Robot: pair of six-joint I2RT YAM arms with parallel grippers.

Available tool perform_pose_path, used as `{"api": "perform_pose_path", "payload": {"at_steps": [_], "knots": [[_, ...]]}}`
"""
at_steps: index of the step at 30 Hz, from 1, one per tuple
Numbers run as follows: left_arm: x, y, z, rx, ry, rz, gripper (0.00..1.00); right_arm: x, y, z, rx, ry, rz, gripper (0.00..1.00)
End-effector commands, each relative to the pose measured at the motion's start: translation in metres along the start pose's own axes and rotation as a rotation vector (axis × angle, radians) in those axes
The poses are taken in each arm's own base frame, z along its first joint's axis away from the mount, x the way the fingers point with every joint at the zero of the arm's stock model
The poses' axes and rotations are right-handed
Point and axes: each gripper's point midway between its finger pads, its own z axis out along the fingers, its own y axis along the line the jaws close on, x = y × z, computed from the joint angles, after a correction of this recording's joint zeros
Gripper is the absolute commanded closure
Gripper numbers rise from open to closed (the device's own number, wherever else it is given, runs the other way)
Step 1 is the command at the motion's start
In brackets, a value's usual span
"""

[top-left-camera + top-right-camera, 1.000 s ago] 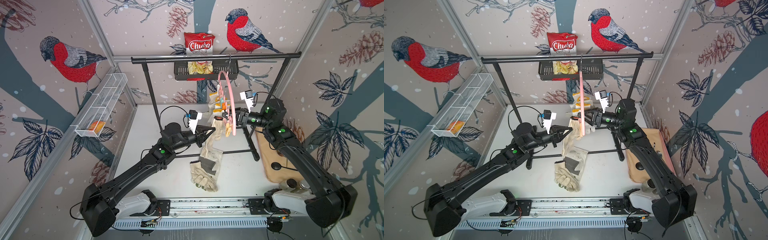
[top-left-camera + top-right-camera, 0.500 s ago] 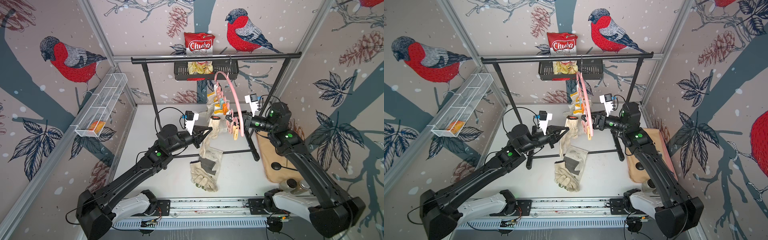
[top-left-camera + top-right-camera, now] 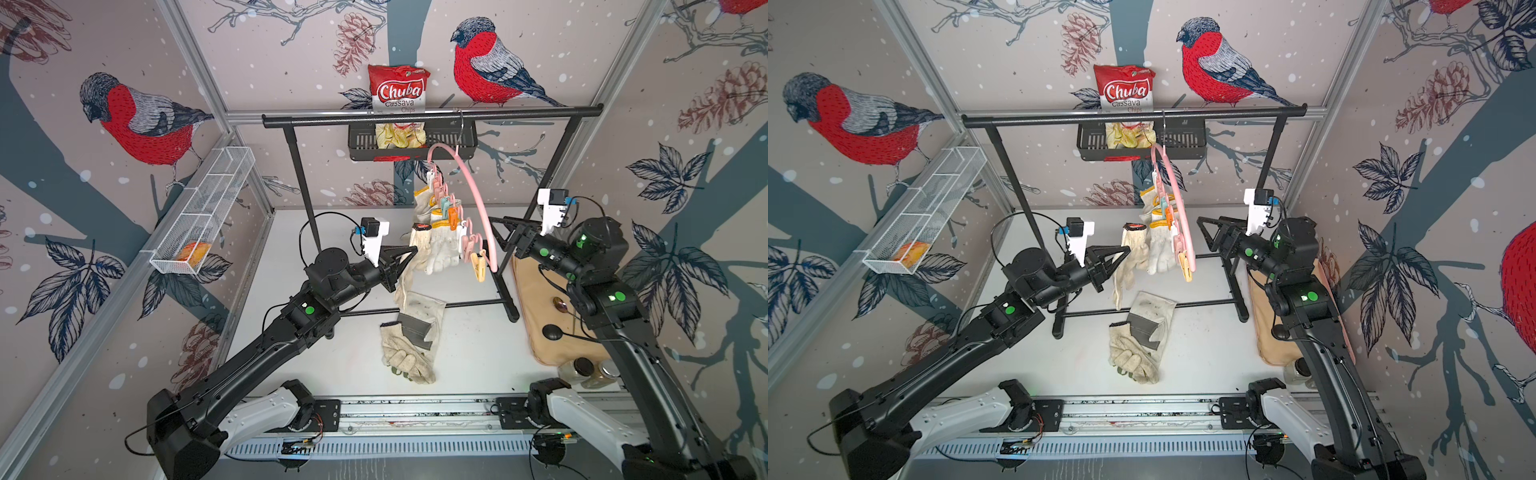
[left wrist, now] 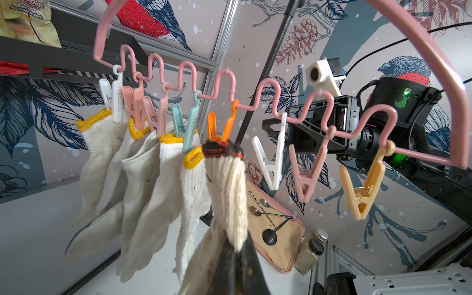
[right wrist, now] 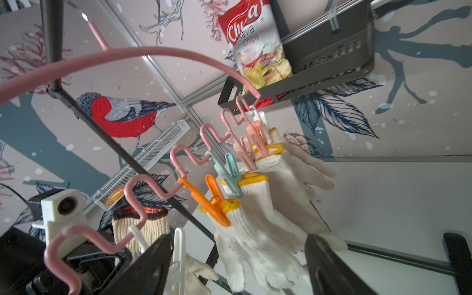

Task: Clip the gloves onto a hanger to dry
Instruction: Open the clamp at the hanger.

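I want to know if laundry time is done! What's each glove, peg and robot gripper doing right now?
left gripper, shut on the dark-cuffed glove
right gripper, open, gripping nothing
dark-cuffed glove, held up, not clipped yet
yellow-cuffed gloves, clipped to the hanger, hanging down
hanger, hooked on the black rack
canvas gloves, lying on the table, unclipped
three end pegs, shut, empty

The gloves point(image 4: 163, 178) are seen as rough, ribbed knit cloth, off-white and soiled. The hanger point(image 4: 226, 72) and its clothespins point(image 4: 190, 122) are moulded in smooth, slightly glossy plastic. The rack point(image 3: 498, 114) is finished in matt, grainy black metal.
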Motion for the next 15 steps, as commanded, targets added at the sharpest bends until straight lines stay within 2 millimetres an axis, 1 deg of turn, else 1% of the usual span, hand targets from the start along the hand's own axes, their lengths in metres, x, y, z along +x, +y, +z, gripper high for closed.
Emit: {"api": "perform_pose_path", "payload": {"at_steps": [1, 3, 4, 6, 8, 10, 12, 14, 15], "knots": [[-0.014, 0.003, -0.006, -0.043, -0.042, 0.012, 0.98, -0.013, -0.019, -0.011, 0.122, -0.069, 0.022, 0.18], [-0.021, 0.005, -0.011, -0.071, -0.063, 0.011, 0.97, -0.015, -0.023, -0.017, 0.157, -0.08, 0.034, 0.2], [-0.025, 0.006, -0.013, -0.082, -0.073, 0.009, 0.97, -0.016, -0.022, -0.019, 0.159, -0.082, 0.04, 0.22], [-0.03, 0.003, -0.017, -0.08, -0.084, 0.028, 0.96, -0.015, -0.016, -0.023, 0.144, -0.081, 0.055, 0.25], [-0.033, 0.002, -0.021, -0.088, -0.091, 0.04, 0.96, -0.015, -0.004, -0.032, 0.123, -0.096, 0.061, 0.27], [-0.033, 0.01, -0.024, -0.138, -0.09, 0.034, 0.99, -0.017, 0.008, -0.041, 0.097, -0.121, 0.068, 0.29], [-0.032, 0.024, -0.027, -0.221, -0.084, 0.023, 1.0, -0.016, 0.024, -0.047, 0.049, -0.127, 0.078, 0.31], [-0.023, 0.04, -0.029, -0.304, -0.055, 0.019, 1.0, -0.011, 0.036, -0.048, 0.008, -0.112, 0.103, 0.34], [-0.029, 0.04, -0.03, -0.317, -0.061, 0.024, 1.0, -0.008, 0.04, -0.047, -0.009, -0.102, 0.11, 0.35]]}}
